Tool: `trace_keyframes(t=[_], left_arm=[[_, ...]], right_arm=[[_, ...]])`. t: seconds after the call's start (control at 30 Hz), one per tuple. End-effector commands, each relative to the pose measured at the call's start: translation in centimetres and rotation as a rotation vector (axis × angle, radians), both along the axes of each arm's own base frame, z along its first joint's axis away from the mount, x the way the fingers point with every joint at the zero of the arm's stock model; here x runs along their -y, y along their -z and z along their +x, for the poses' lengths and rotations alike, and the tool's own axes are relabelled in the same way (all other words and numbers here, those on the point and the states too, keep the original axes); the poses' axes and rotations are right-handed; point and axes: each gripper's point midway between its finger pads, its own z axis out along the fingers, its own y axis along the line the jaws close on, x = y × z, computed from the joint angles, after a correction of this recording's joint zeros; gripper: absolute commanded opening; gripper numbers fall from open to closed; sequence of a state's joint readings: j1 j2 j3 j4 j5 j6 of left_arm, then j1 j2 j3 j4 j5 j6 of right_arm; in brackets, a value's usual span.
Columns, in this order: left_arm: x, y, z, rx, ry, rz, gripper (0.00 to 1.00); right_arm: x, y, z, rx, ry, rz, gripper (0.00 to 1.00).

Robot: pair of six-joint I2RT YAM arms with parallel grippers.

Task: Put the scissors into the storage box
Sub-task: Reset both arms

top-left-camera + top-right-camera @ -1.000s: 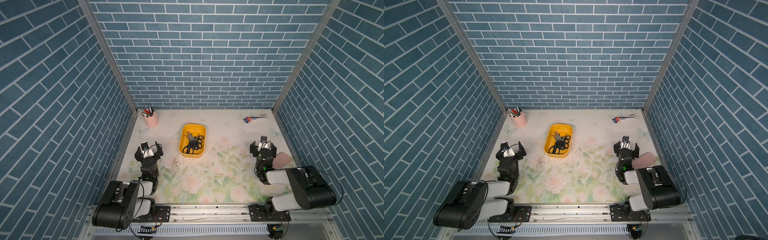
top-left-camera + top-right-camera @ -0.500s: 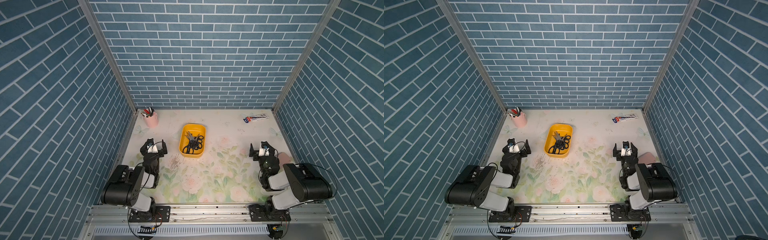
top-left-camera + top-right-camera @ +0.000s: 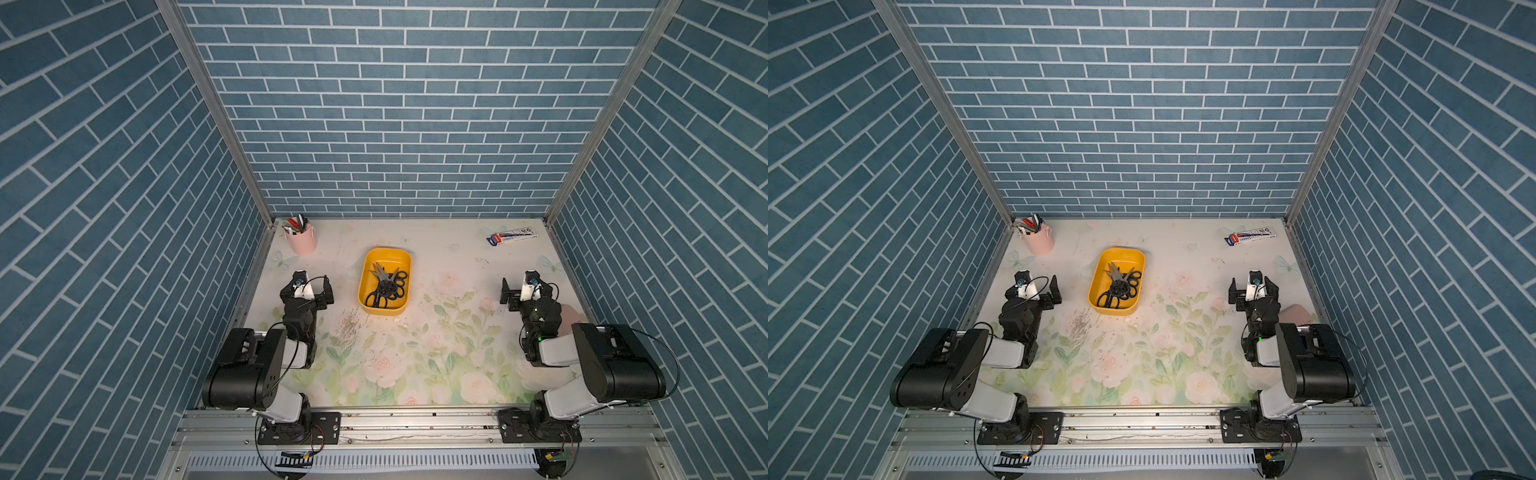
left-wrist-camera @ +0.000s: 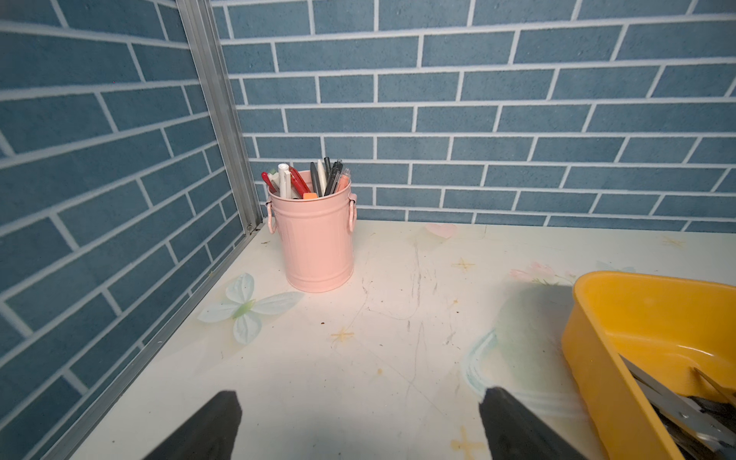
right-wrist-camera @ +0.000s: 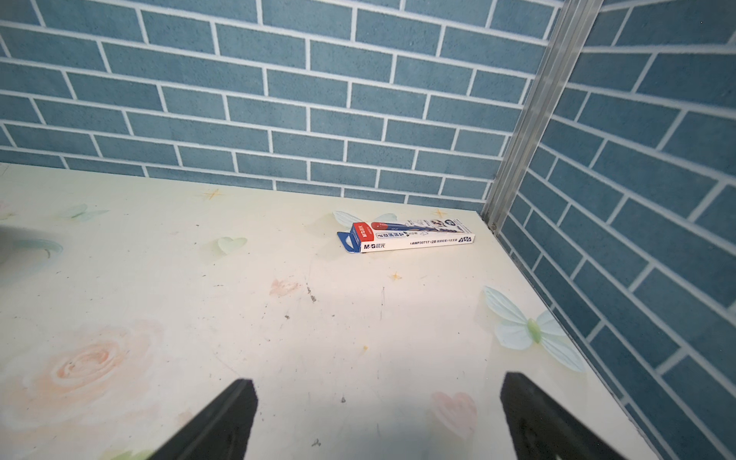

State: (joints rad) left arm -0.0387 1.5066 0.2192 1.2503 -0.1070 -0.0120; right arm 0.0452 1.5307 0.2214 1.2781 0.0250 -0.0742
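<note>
The storage box [image 3: 363,279], a shallow yellow tub, stands mid-table in both top views [image 3: 1097,279]. Several black-handled scissors [image 3: 387,286] lie piled inside it [image 3: 1119,287]. In the left wrist view the box's wall [image 4: 637,318] shows with grey scissors blades [image 4: 677,406] in it. My left gripper [image 3: 306,291] [image 3: 1034,289] hovers left of the box, open and empty [image 4: 360,398]. My right gripper [image 3: 527,291] [image 3: 1252,289] is far to the right of the box, open over bare table [image 5: 378,382].
A pink pen cup [image 3: 300,239] [image 4: 316,239] stands in the back left corner. A white-and-blue carton [image 3: 513,237] [image 5: 410,237] lies at the back right. A flat pink object [image 3: 571,318] lies beside the right arm. Brick-patterned walls enclose three sides.
Both arms' rear links have swung up and away from the near rail. The grippers stayed near their places, both open. Box and scissors have not moved.
</note>
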Motion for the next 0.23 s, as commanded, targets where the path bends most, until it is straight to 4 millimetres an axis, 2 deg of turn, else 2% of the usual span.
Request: trace_keyframes(t=[0.0, 0.2], left_arm=[[-0.03, -0.04, 0.09, 0.002, 0.003, -0.007, 1.00], [-0.09, -0.07, -0.14, 0.005, 0.000, -0.007, 1.00]], right_arm=[[-0.16, 0.20, 0.12, -0.012, -0.005, 0.032, 1.00], [-0.11, 0.18, -0.01, -0.009, -0.004, 0.030, 1.00]])
